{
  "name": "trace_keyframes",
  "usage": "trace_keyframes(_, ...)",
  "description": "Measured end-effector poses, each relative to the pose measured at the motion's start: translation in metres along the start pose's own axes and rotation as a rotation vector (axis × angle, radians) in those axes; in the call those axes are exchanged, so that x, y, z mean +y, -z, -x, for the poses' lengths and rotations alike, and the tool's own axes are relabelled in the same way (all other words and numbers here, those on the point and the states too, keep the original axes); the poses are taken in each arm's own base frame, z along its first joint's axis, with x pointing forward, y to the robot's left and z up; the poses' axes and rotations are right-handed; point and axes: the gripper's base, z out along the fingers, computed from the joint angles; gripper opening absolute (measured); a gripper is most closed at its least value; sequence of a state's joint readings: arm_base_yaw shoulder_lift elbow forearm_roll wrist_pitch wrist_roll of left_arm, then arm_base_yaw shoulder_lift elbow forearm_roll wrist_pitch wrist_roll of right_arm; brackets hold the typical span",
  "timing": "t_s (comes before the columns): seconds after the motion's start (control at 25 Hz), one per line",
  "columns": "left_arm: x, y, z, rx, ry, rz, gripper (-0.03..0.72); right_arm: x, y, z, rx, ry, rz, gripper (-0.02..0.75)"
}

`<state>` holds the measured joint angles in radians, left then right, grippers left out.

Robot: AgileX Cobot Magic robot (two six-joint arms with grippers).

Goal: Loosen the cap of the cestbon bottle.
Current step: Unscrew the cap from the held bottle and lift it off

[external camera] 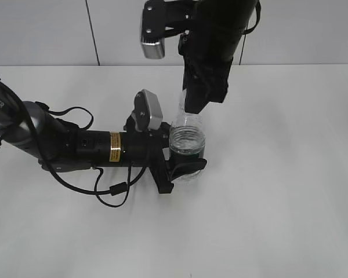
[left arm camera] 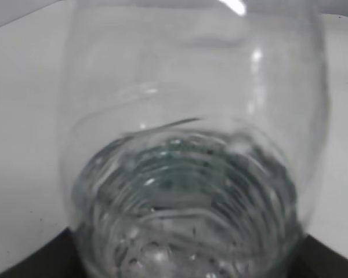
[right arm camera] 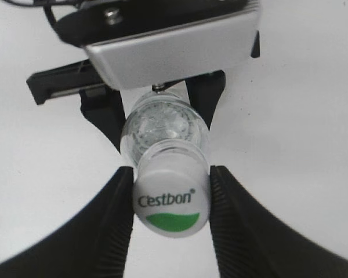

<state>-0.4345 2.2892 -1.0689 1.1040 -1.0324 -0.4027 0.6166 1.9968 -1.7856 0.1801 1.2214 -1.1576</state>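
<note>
The cestbon bottle (external camera: 187, 139) stands upright on the white table, clear with a dark green label. My left gripper (external camera: 184, 157) reaches in from the left and is shut on the bottle's body at label height. The bottle fills the left wrist view (left arm camera: 185, 174), with only the dark jaw corners showing at the bottom edge. My right gripper (external camera: 195, 107) comes down from above. In the right wrist view its two black jaws (right arm camera: 171, 172) press on both sides of the white cap (right arm camera: 171, 200) with its green patch and "Cestbon" lettering. The cap is hidden in the exterior view.
The white table (external camera: 278, 202) stretches around the bottle, with a grey wall behind. The left arm's black cable (external camera: 113, 194) loops on the table below that arm. The left wrist's silver camera housing (right arm camera: 174, 52) shows beyond the bottle.
</note>
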Motion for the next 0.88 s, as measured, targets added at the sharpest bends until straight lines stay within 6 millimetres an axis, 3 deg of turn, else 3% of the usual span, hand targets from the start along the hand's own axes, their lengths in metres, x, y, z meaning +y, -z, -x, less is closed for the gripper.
trace_keyframes(0.16, 0.0, 0.0, 0.0, 0.0, 0.0, 0.0, 0.404, 0.0, 0.0, -0.001, 0.006, 0.215, -0.002, 0.302)
trace_keyframes(0.28, 0.0, 0.0, 0.0, 0.0, 0.0, 0.0, 0.404, 0.0, 0.0, -0.001, 0.007, 0.274, -0.002, 0.302)
trace_keyframes(0.64, 0.0, 0.0, 0.001, -0.016, 0.001, -0.005, 0.404, 0.001, 0.007, 0.0, 0.002, 0.3, -0.017, 0.302)
trace_keyframes(0.88, -0.001, 0.0, 0.001, -0.01, -0.001, -0.007, 0.404, 0.008, 0.036, 0.003, -0.027, 0.308, -0.076, 0.291)
